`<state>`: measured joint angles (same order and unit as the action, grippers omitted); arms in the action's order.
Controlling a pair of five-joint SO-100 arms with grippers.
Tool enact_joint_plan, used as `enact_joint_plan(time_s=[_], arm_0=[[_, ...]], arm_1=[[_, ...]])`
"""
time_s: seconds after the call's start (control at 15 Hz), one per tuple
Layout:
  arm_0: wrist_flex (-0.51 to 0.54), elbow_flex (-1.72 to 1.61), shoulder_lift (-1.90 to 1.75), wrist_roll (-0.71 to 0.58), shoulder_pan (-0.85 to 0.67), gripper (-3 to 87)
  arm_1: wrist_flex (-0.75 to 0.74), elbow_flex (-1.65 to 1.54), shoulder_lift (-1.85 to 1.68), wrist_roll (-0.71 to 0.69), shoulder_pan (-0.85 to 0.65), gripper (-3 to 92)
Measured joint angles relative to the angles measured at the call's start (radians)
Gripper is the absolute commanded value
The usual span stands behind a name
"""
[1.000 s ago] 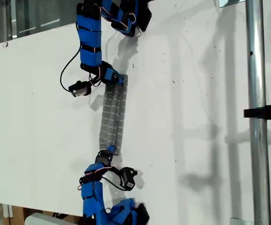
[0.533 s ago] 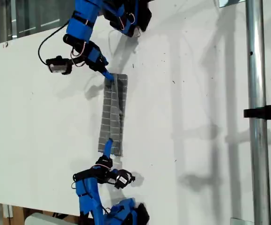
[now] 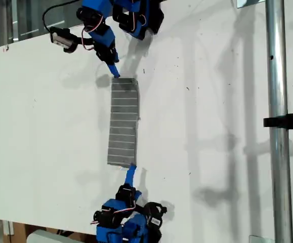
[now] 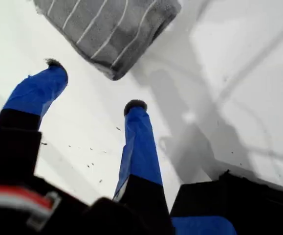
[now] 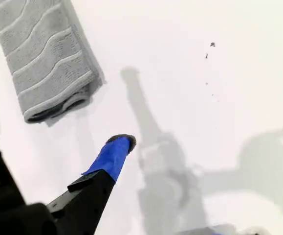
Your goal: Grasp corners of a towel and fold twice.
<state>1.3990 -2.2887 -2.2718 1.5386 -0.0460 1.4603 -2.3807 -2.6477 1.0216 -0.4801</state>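
The towel (image 3: pixel 123 121) is soft grey cloth, ribbed with pale raised stripes and matt. The counter (image 3: pixel 45 126) under it is smooth, white and faintly glossy, with small dark specks. Beside the counter a pole (image 3: pixel 279 121) is shiny metal.

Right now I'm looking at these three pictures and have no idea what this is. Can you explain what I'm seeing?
These are my two small blue robot arms at a white table. The exterior view looks down from above. One arm reaches in at that view's top and the other arm at its bottom. The grey striped towel lies between them, folded into a long strip. The other two pictures come from cameras riding on the grippers. My first gripper is open, just short of one towel end. Only one finger of my second gripper shows, but that gripper is partly open. Neither holds the towel.
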Motion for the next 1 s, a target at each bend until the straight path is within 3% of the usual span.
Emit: enact_joint_plan(time_s=[0.07, 0.13, 0.2, 0.27, 0.4, 0.47, 0.67, 1.0], arm_0=[[-0.074, -0.071, -0.041, 0.08, 0.109, 17.9], [-0.124, -0.16, -0.121, 0.15, 0.184, 12.3], [-0.195, -0.285, -0.265, 0.236, 0.242, 0.1], [-0.206, -0.417, -0.48, 0.299, 0.324, -2.9], [-0.064, -0.584, -1.019, 0.29, 0.405, -2.9], [-0.101, -0.606, -1.137, 0.241, 0.405, -2.9], [-0.164, -0.67, -1.197, 0.143, 0.342, -2.9], [-0.121, -0.678, -1.2, 0.124, 0.313, -2.9]], arm_1=[[-0.006, -0.025, -0.012, 0.029, 0.043, 26.2], [-0.017, -0.049, -0.021, 0.064, 0.058, 27.8], [-0.02, -0.081, -0.034, 0.097, 0.061, 30.7], [-0.02, -0.103, -0.044, 0.115, 0.071, 32.8], [-0.02, -0.146, -0.046, 0.155, 0.071, 39.7], [-0.02, -0.153, -0.034, 0.167, 0.063, 41.8], [-0.124, -0.219, 0.055, 0.166, 0.005, 43.1], [-0.497, -0.15, 0.591, 0.11, -0.046, 37.6]])
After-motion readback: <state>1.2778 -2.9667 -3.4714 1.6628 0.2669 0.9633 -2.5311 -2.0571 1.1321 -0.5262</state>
